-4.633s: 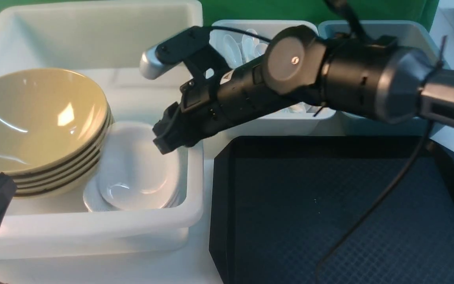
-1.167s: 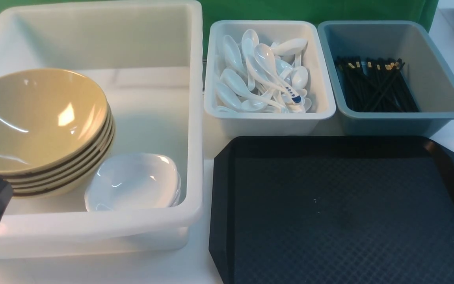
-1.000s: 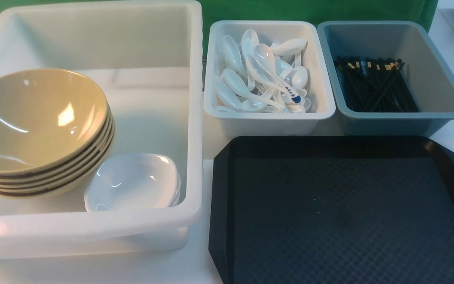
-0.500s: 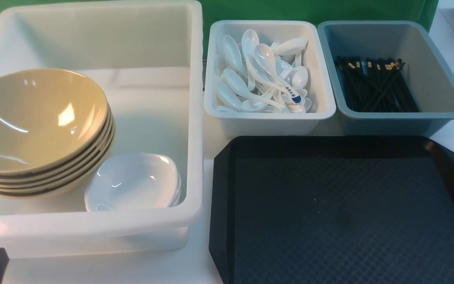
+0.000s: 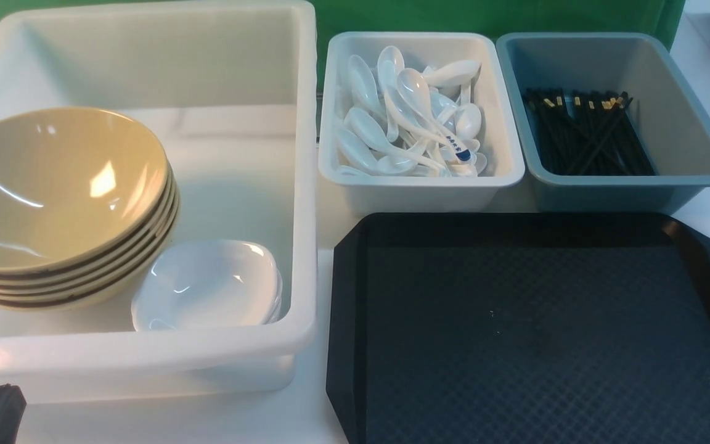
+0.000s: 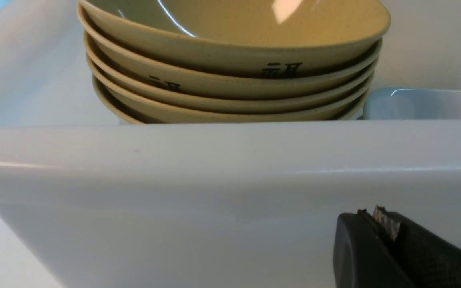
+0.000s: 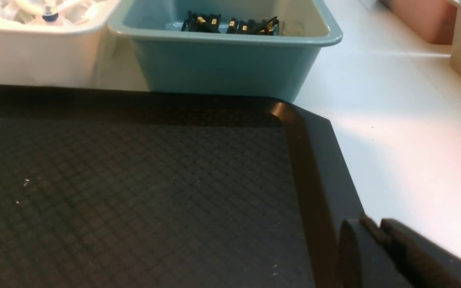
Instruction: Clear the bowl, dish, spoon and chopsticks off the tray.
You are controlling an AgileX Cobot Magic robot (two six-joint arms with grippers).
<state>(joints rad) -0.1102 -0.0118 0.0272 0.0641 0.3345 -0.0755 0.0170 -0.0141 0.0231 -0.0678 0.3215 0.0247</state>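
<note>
At the left of the frame the bowl [image 5: 53, 185] tops its stack in the white tub [image 5: 145, 357], with the spoon [image 5: 435, 132] and chopsticks [image 5: 586, 132] binned rightward behind the bare tray [image 5: 515, 333]; the left arm's fingers [image 6: 390, 248] are pressed together and the right's slightly open, both empty.

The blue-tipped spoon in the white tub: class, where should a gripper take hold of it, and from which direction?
Grip the spoon on its handle just behind the blue tip, coming straight down from above. It lies on top of the plain spoons with its handle exposed, and the tub walls probably block any sideways approach.
</note>
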